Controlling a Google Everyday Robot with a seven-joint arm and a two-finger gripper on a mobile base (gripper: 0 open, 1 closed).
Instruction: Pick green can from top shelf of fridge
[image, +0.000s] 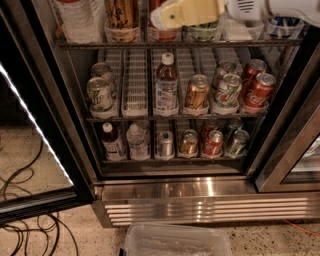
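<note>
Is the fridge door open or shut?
Open. The door stands out at left, inside uncovered; the gripper sits at the top shelf.

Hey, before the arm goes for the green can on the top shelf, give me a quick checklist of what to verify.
1. Fridge open in front: ok.
2. Gripper at top shelf height: ok, it hangs across the shelf's front row.
3. Gripper tip on the green can: not ok, the tip lies before the red can, to its left.
4. Green can in plain sight: not ok, mostly hidden behind the gripper.
5. Gold can clear of the tip: ok, upright.
</note>
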